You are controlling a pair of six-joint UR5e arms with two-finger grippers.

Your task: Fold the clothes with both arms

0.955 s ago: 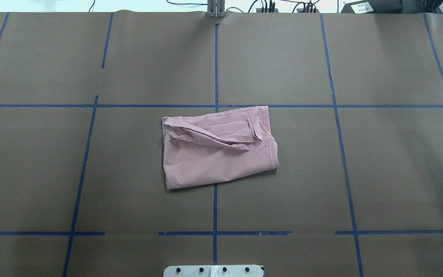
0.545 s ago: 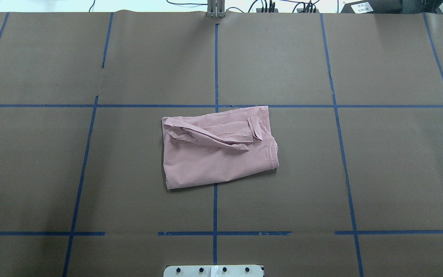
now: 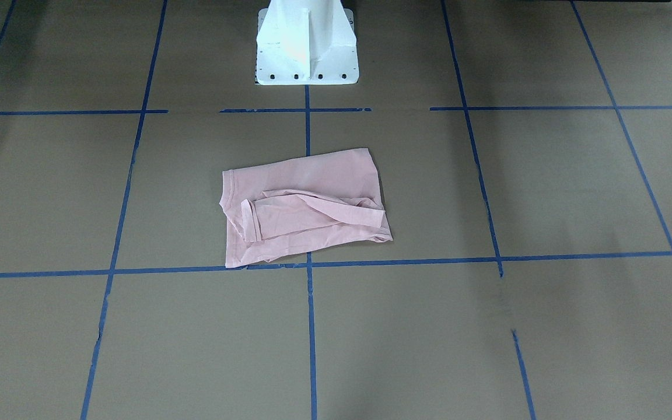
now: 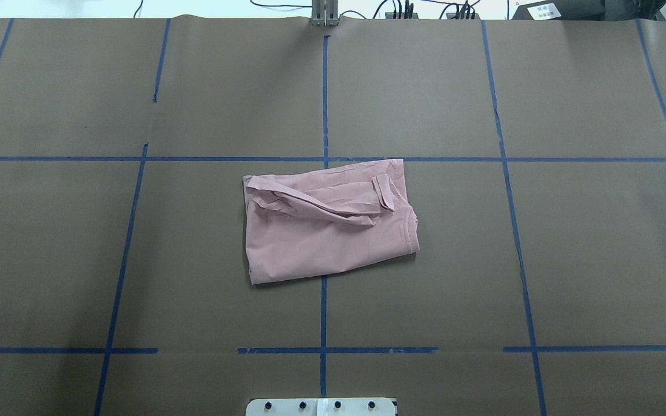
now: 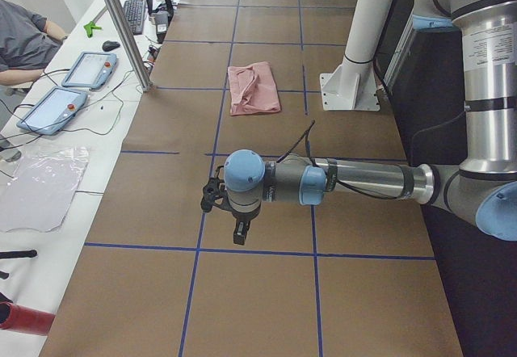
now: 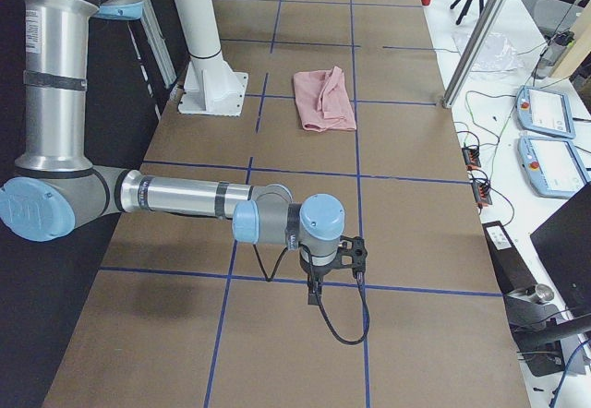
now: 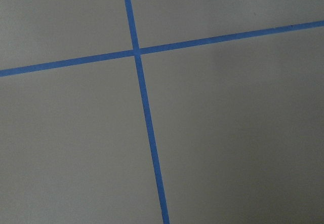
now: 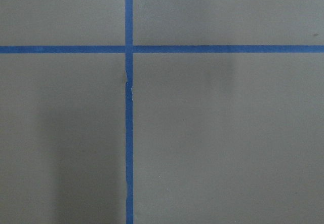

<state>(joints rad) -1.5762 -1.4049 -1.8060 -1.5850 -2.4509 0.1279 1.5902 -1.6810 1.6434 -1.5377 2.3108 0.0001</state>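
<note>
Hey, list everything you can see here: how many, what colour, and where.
T-shirt: one, pale pink, folded, table centre.
Table cover: one, brown paper, whole tabletop.
Tape lines: several, blue, grid on the cover.
Pedestal: one, white, table's robot edge.
Teach pendants: two, grey, side bench opposite the robot.
Plastic bag: one, clear, same bench.
Person: one, grey top, seated at that bench.
Left arm: one, silver with blue caps, over bare table, far from the T-shirt.
Right arm: one, same colours, over the table's other end.

left tool (image 5: 212, 196) too small to judge its jaws, right tool (image 6: 355, 253) likewise, white pedestal (image 3: 305, 52) cut by top edge
</note>
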